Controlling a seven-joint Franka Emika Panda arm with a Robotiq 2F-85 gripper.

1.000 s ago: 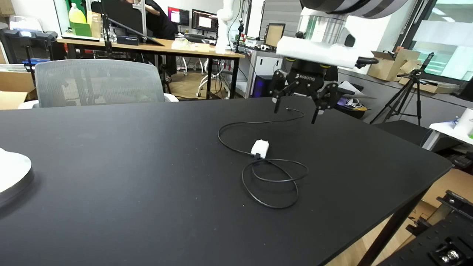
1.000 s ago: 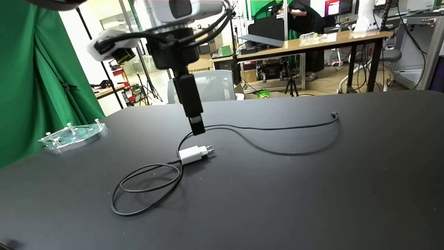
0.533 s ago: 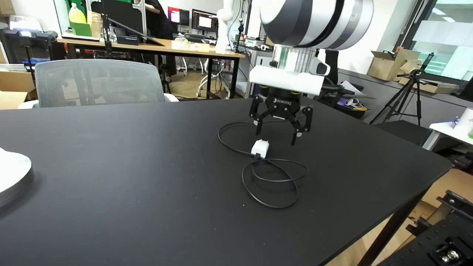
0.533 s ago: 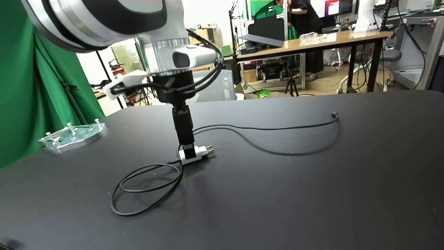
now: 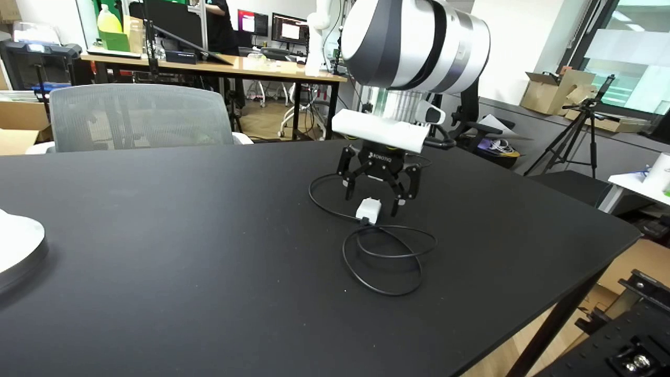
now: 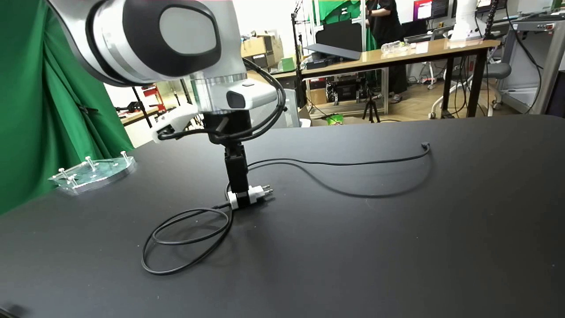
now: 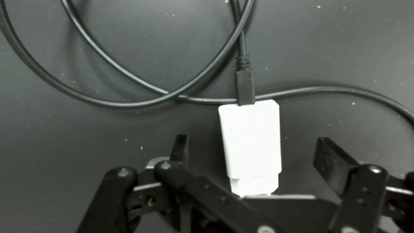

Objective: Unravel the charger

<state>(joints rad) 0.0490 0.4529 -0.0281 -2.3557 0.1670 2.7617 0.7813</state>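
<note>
The white charger plug point(image 5: 368, 210) lies on the black table in both exterior views, its prongs pointing right in an exterior view point(image 6: 257, 194). Its black cable point(image 6: 161, 274) is plugged into it, makes overlapping loops beside it, then passes under the connector and runs to a free end point(image 6: 425, 145). In the wrist view the cable point(image 7: 136, 105) crosses itself left of the connector. My gripper point(image 5: 372, 202) is open above the charger. In the wrist view its fingers point(image 7: 253, 151) stand either side of the charger point(image 7: 250, 142), with gaps on both sides. The prongs are hidden there.
A clear plate with upright bolts point(image 6: 99, 172) sits at the table's far left in an exterior view. A white rounded object point(image 5: 21, 243) is at the left edge in an exterior view. A grey mesh chair point(image 5: 141, 118) stands behind the table point(image 5: 157, 262).
My open gripper has come down and across to the charger, its fingers now on either side of it. The charger and cable have not moved.
</note>
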